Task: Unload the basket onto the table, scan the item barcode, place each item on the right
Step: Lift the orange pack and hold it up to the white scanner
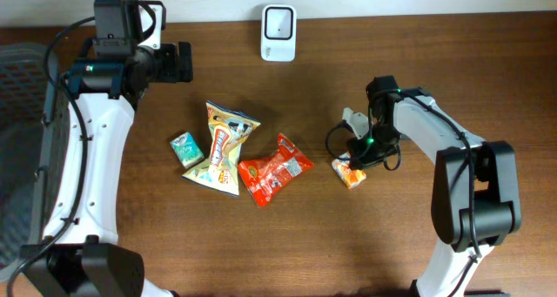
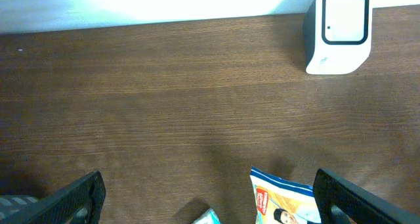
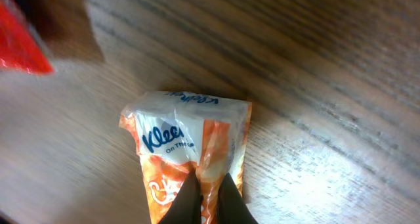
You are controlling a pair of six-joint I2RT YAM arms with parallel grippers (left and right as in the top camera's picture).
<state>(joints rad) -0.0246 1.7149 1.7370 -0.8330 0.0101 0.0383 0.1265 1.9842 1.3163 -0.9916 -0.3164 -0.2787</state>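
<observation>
The right jaws are pinched shut on the near end of the orange-and-white tissue pack point(image 3: 190, 142), and its film bunches between the fingertips point(image 3: 187, 196). The right arm point(image 1: 435, 127) reaches in from the right, wrist angled down toward the tabletop point(image 1: 348, 245). The pack is just right of the red snack bag point(image 1: 274, 168) and well apart from the white scanner point(image 1: 278, 21). Blue lettering reads "Klee"; the rest is creased. The left jaws stand fully open and empty.
</observation>
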